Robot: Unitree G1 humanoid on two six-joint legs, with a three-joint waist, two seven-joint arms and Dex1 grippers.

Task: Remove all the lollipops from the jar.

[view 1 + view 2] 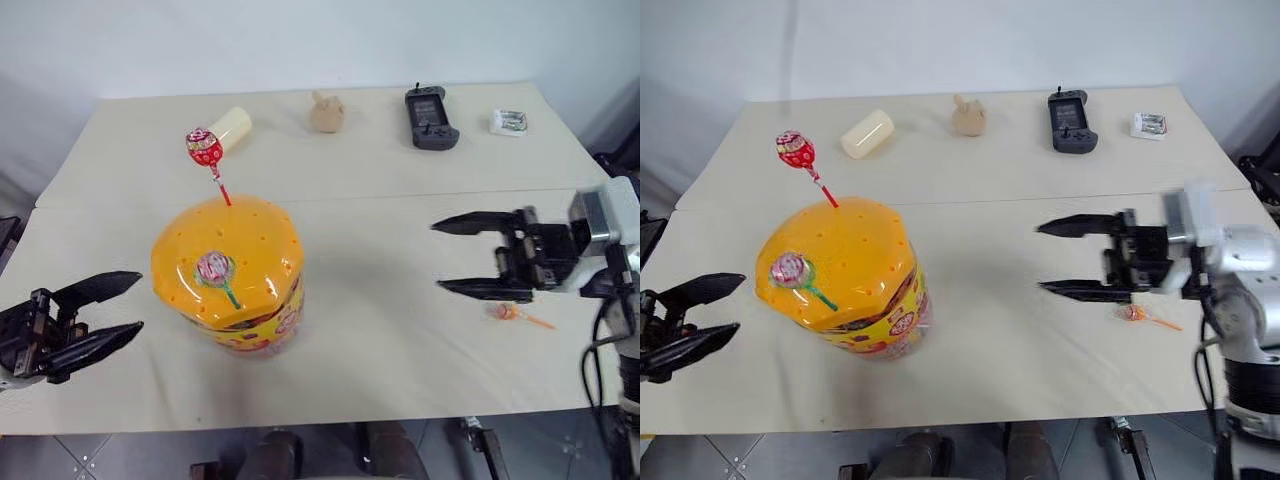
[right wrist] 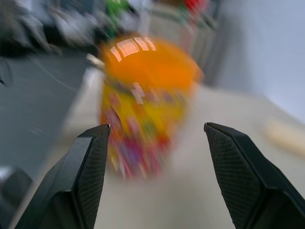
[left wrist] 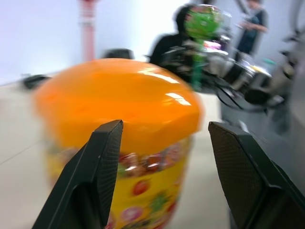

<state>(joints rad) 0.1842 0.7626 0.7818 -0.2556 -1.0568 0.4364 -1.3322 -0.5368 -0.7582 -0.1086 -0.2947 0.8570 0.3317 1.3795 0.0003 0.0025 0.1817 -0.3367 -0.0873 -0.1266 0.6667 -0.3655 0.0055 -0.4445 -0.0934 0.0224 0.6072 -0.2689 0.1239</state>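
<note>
From the head camera I see the jar (image 1: pixel 230 278) on the table (image 1: pixel 400 330) with two lollipops in its orange lid (image 1: pixel 226 255): a red-stick lollipop (image 1: pixel 205 150) upright, a green-stick lollipop (image 1: pixel 215 268) leaning forward. An orange lollipop (image 1: pixel 510 313) lies on the table beneath my right gripper (image 1: pixel 448 256), whose fingers are spread wide and empty. My left gripper (image 1: pixel 128 305) hangs parted and empty beside the jar. The left wrist camera adds people in the background.

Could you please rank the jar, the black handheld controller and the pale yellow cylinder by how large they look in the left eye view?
1. jar
2. black handheld controller
3. pale yellow cylinder

The jar sits nearer the camera, exaggerating its lead; the last two look close.
</note>
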